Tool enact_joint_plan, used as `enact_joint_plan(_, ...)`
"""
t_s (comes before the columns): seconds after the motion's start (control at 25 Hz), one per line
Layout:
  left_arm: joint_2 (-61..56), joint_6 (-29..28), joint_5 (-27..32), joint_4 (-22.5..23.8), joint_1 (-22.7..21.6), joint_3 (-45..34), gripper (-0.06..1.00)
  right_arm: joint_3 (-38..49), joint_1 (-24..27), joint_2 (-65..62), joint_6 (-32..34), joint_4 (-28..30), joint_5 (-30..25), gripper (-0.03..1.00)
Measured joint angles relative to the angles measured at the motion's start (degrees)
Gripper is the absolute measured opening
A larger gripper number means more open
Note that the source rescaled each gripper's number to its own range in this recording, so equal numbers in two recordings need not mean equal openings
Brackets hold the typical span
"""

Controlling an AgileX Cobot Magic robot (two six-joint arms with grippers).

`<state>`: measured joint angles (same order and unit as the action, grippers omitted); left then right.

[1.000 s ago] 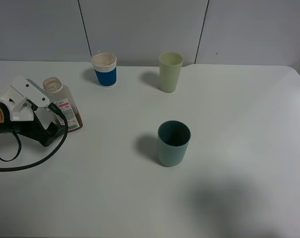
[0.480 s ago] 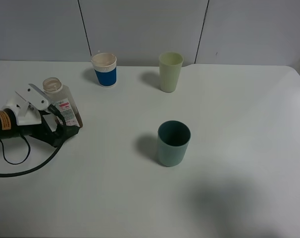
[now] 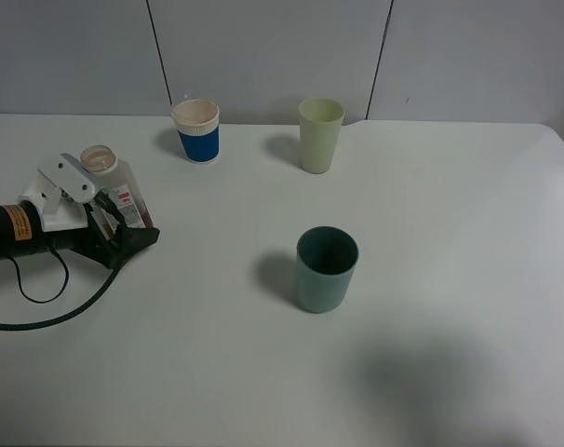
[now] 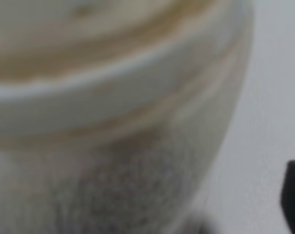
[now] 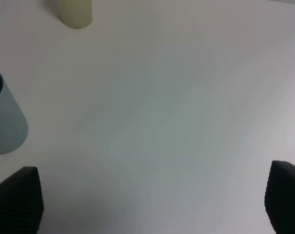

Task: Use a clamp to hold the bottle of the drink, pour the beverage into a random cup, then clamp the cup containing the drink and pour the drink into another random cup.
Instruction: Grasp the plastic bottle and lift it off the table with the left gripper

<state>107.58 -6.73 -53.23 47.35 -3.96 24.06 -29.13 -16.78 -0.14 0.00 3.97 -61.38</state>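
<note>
One bottle (image 3: 105, 166) between jaws of left end effector (image 3: 110, 216), grip unclear, right end effector (image 5: 150, 200) wide open, empty.

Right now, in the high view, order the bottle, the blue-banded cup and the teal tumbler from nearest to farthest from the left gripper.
1. Bottle, at the left gripper, far left.
2. Blue-banded cup, back left.
3. Teal tumbler, centre.
</note>
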Motion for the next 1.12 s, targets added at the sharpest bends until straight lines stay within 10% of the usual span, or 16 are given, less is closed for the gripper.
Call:
enact_joint_plan(0.24, 0.07, 0.0, -0.25, -0.4, 0.0, 0.0, 0.0, 0.0, 0.0, 0.0, 0.0, 0.0, 0.0, 0.74)
enact_joint_plan(0.76, 0.07, 0.42, -0.28, -1.4, 0.0, 0.0, 0.01, 0.0, 0.0, 0.0, 0.0, 0.0, 0.0, 0.74)
enact_joint_plan(1.12, -1.52, 1.01, 2.44, -13.35, 1.82, -0.86, 0.01, 0.0, 0.0, 0.0, 0.0, 0.0, 0.0, 0.74)
